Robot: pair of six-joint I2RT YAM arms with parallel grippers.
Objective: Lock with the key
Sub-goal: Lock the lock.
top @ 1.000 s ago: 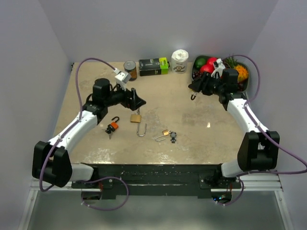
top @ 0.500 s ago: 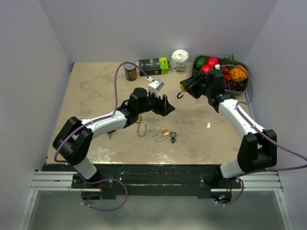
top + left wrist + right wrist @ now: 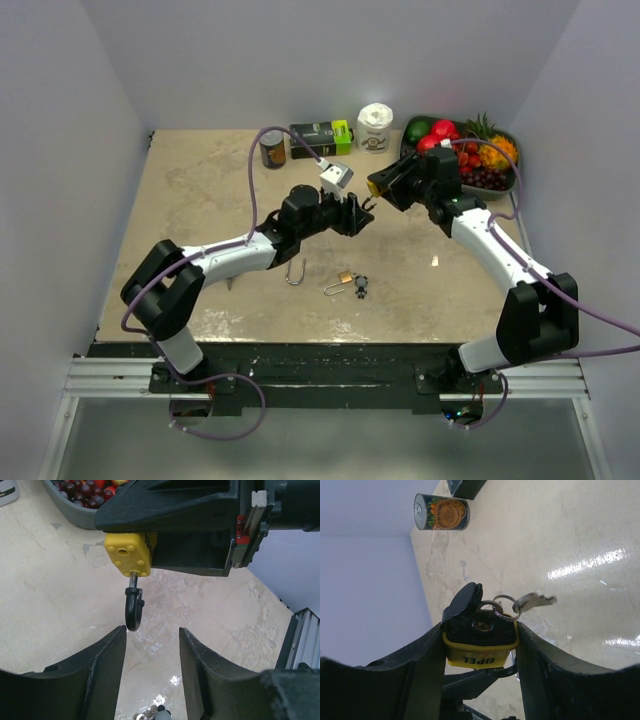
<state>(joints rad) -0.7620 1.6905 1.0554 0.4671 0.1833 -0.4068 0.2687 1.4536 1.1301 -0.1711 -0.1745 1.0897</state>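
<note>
My right gripper (image 3: 383,188) is shut on a yellow padlock (image 3: 479,640) and holds it above the table. Its black dust cap is flipped open and a key ring with keys (image 3: 530,600) hangs at its keyhole. The padlock (image 3: 129,554) also shows in the left wrist view, with its black shackle (image 3: 132,611) swung open and hanging down. My left gripper (image 3: 358,214) is open and empty. Its fingers (image 3: 102,655) sit just below the shackle tip, which is near the left finger.
On the table lie a loose steel shackle (image 3: 295,271), a small brass padlock with keys (image 3: 346,280), and a black-and-orange lock partly under my left arm. At the back stand a can (image 3: 271,147), a dark box (image 3: 321,138), a white tub (image 3: 375,127) and a fruit tray (image 3: 500,180).
My left arm swung right from the table's left side to just under the yellow padlock. My right gripper carried the padlock left, away from the fruit tray.
</note>
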